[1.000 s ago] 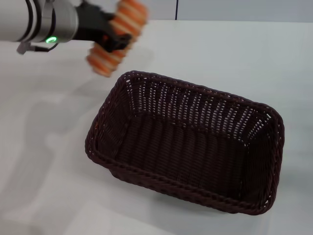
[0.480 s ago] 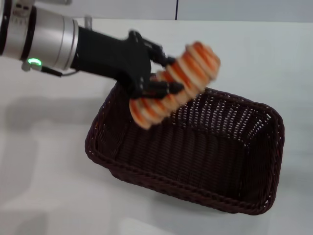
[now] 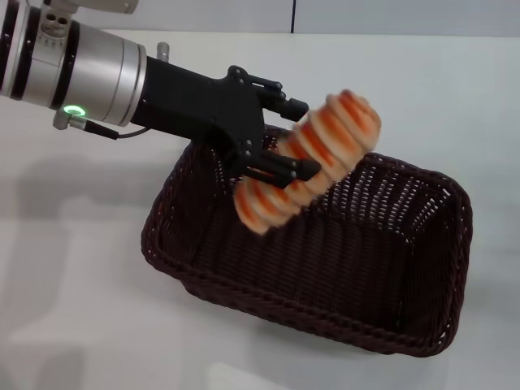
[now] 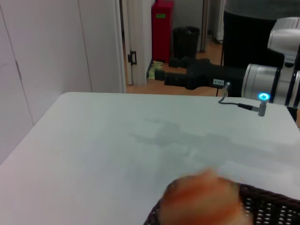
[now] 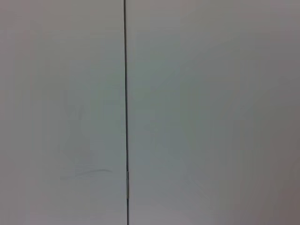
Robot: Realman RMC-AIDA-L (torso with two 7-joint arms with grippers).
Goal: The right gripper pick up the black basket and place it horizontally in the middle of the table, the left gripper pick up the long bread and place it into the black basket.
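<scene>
The left claw (image 3: 280, 154) is letting go of the long bread (image 3: 309, 161), tilted above the black basket (image 3: 325, 252) at centre frame on the bench (image 3: 73, 284). Placing step: releasing now, next the bread drops inside. Right claw shows in the left wrist view.

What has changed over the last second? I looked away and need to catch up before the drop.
The left gripper, now letting go of the long bread, carried it from beyond the black basket's far-left corner to above its interior, to the robot's right. The basket stayed put on the table, still empty.
</scene>
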